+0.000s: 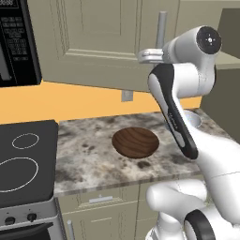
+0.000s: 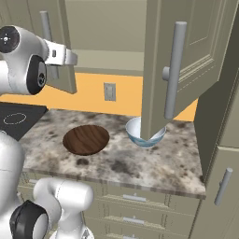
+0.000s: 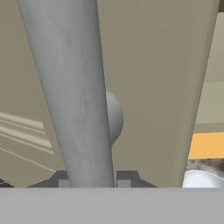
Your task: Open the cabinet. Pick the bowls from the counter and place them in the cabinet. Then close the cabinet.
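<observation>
The tool [image 3: 91, 180] is up at the cabinet [image 1: 93, 42], its two dark tips nearly closed on either side of the long silver handle [image 3: 72, 96] of the left door; the bar runs straight between them, so it has hold of that handle. In the right base view the tool [image 2: 70, 57] sits just beside the same bar, high above the counter [image 2: 140, 163]. The right door [image 2: 186, 60] of the cabinet stands swung out toward the room, its own silver handle [image 2: 172, 70] facing forward, and the space behind it shows plain beige.

Down on the speckled counter, the wide dark-brown bowl [image 2: 86, 139] lies near the middle, just right of the black stove top [image 1: 26, 159]. The smaller white and light-blue bowl [image 2: 144, 133] sits to its right, near it but apart, partly hidden behind the lower edge of the open door. Low drawers [image 2: 135, 205] run under the counter's edge.
</observation>
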